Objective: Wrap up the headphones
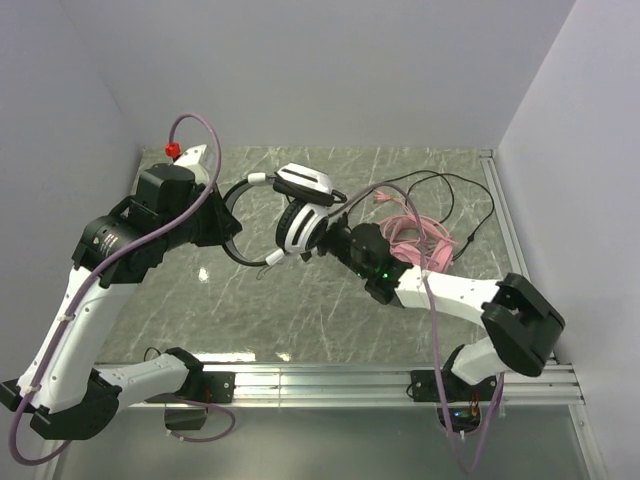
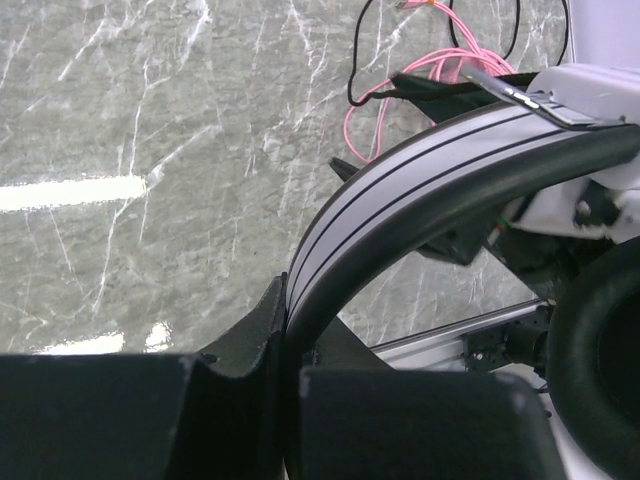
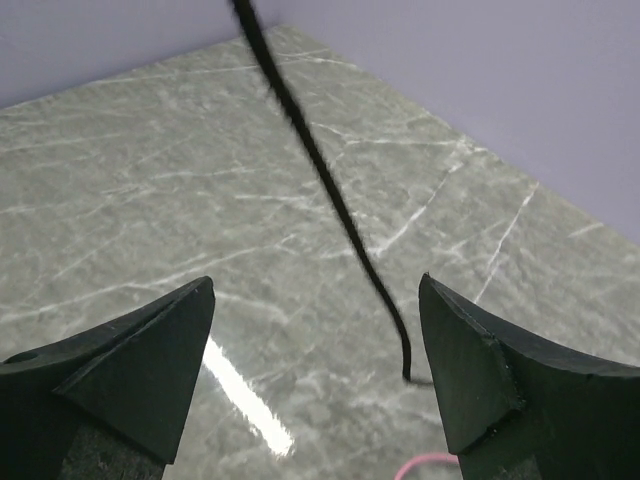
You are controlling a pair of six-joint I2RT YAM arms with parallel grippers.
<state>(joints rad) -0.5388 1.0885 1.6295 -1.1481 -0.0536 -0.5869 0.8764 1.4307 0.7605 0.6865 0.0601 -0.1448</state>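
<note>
Headphones: black-and-white headset (image 1: 300, 228) sits just off table (image 1: 200, 310) centre, toward 12 o'clock, with its headband (image 1: 228, 225) arcing out to 9 o'clock. Left gripper (image 1: 222, 215) comes in from 9 o'clock. In the left wrist view its fingers (image 2: 240, 400) are clamped tight on the striped band, no gap showing. One black ear cushion (image 2: 600, 370) is at that view's 4 o'clock.

Right gripper (image 1: 338, 240) is at the lower white earcup's 3 o'clock, close by; contact can't be told from the top view. In the wrist view its fingers (image 3: 150, 350) are spread wide and hold nothing. Black cable (image 3: 320, 170) hangs down through the gap, clear of both pads, and meets the marble beyond. From the top, the black cable loops away toward 2 o'clock.

Bunched pink cable (image 2: 400, 85) lies at 3 o'clock of the black-and-white headset, just behind the right wrist.
</note>
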